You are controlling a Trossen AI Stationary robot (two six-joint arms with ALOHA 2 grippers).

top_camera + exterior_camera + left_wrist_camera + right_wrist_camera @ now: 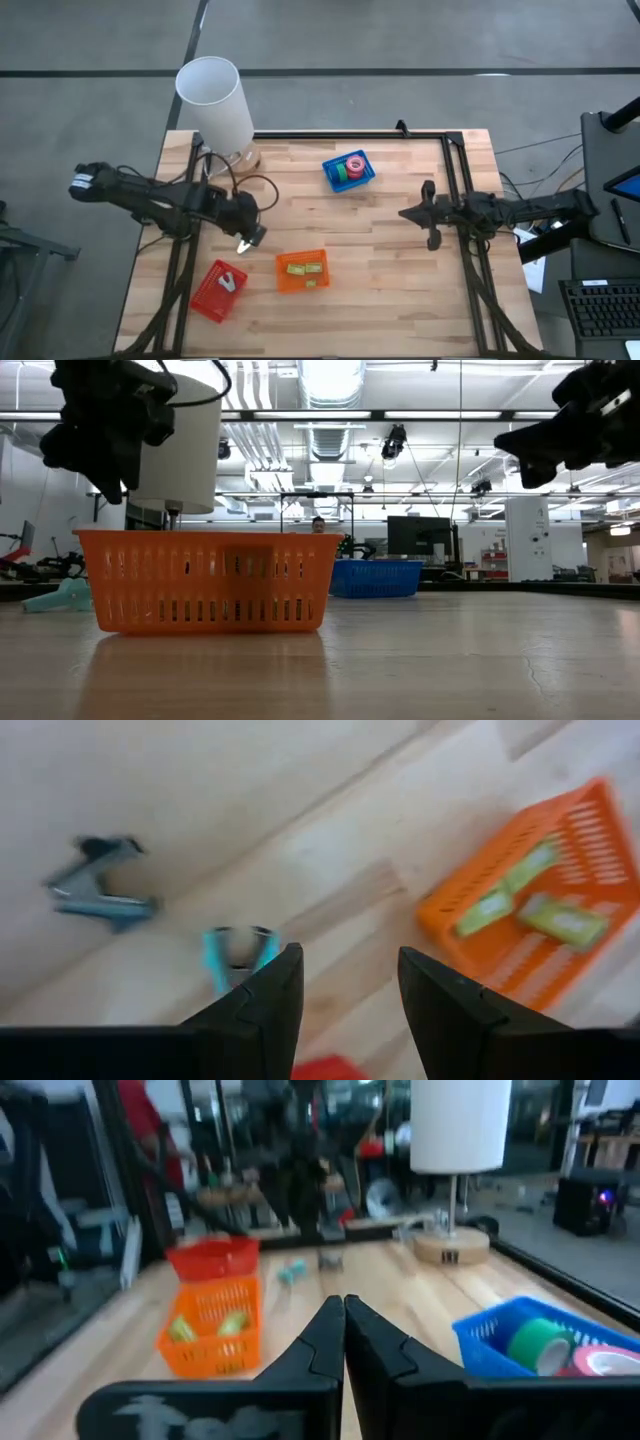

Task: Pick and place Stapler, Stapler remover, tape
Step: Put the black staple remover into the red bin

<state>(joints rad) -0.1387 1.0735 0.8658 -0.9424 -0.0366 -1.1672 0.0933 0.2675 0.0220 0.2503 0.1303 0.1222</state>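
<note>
Your left gripper hangs over the table with its fingers spread apart and nothing between them. Seen from above, it sits at about nine o'clock from the table's middle, just up from the red bin. In its own camera you can see two small staple removers on the bare wood: a light blue one just past the fingertips and a darker one farther off. They look small, hard and light, so they will likely slide on the smooth wood if you bump them. Take the near one across its narrow middle and close gently. The orange bin at six o'clock holds small yellow-green boxes. The tape rolls lie in the blue bin at twelve o'clock; they are stiff rings, so pinch one side of the ring. Your right gripper waits at three o'clock with its fingers pressed together, holding nothing.
</note>
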